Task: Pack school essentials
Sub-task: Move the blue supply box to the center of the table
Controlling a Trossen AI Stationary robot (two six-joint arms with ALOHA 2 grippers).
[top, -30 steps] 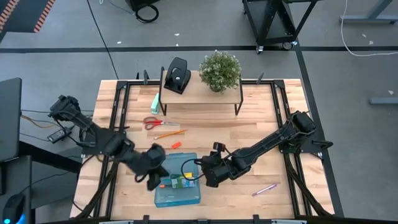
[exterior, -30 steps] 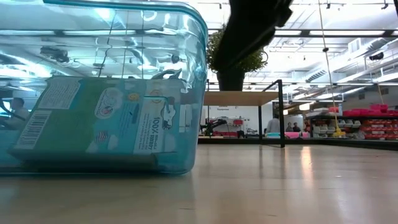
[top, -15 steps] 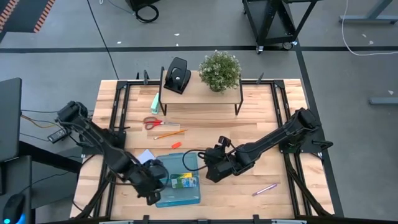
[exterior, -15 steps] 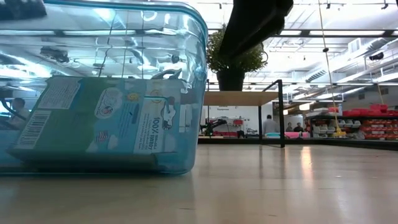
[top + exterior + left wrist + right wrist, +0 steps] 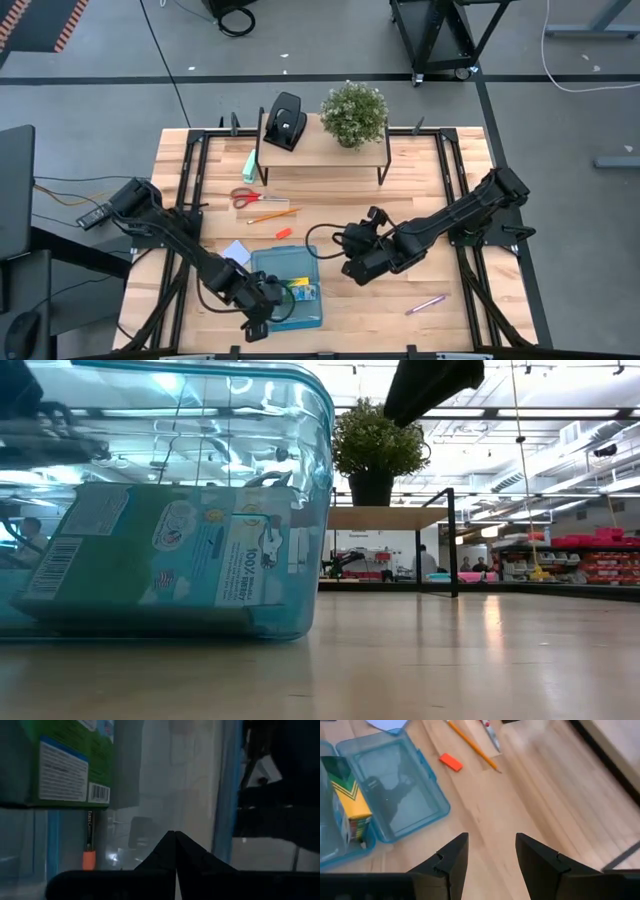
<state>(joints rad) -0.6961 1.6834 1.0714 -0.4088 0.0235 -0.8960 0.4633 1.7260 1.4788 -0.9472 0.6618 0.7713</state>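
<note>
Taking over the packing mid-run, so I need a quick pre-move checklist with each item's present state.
1. Blue case open, floor reachable: ok.
2. Crayon box in the case: ok.
3. Right gripper open, empty, over bare table: ok.
4. Left gripper shut, at the case's near-left corner, nothing seen in it: ok.
5. Scissors, orange pencil, orange piece, pen unpacked: not ok.
6. Grey pencil packed: ok.

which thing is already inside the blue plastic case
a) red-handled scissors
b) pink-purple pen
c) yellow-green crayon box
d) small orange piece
c: the high view shows the yellow-green crayon box lying inside the blue plastic case, while the red-handled scissors, small orange piece and pink-purple pen lie out on the table.
</note>
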